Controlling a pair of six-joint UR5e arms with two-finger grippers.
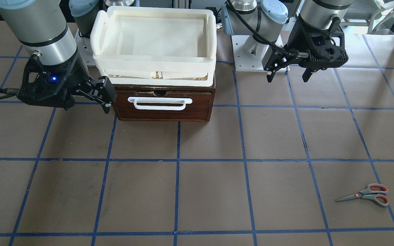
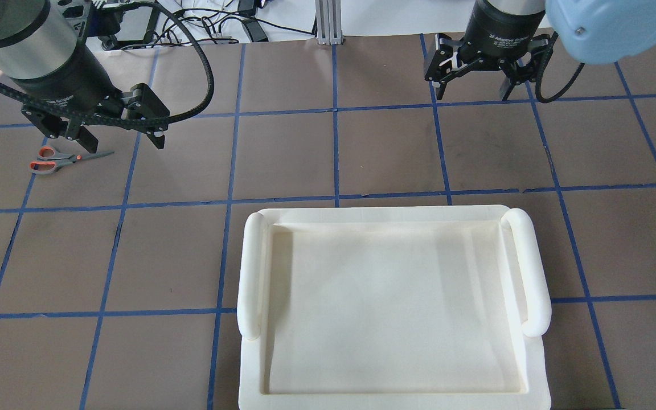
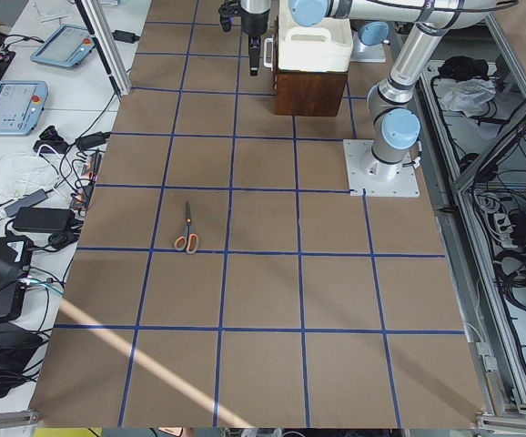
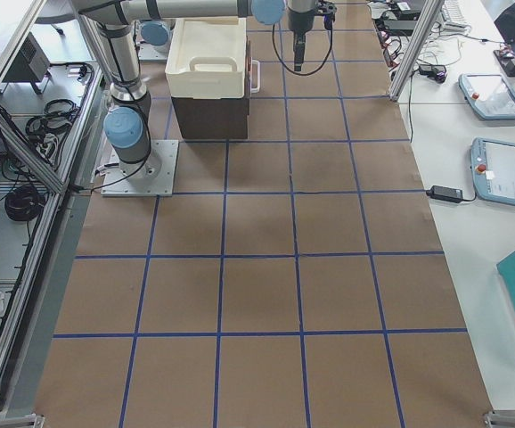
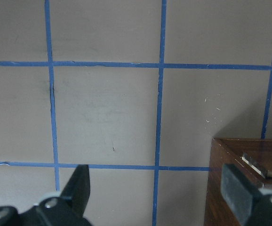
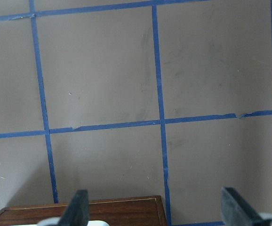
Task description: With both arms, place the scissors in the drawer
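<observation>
The scissors (image 1: 364, 195) lie flat on the brown table, far from the robot on its left side; they also show in the overhead view (image 2: 60, 159) and the exterior left view (image 3: 187, 232). The dark wooden drawer (image 1: 162, 111) is shut, its white bar handle (image 1: 159, 102) facing away from the robot. My left gripper (image 1: 287, 79) is open and empty, hanging above the table near its base, well apart from the scissors. My right gripper (image 1: 86, 106) is open and empty, close beside the drawer's end. A corner of the drawer shows in the left wrist view (image 5: 239, 179).
A cream-white plastic tray (image 1: 101, 61) sits on top of the drawer box and hides it in the overhead view (image 2: 251, 267). Blue tape lines grid the table. The arm bases stand behind the drawer. Tablets and cables lie beyond the table's far edge (image 3: 13, 100).
</observation>
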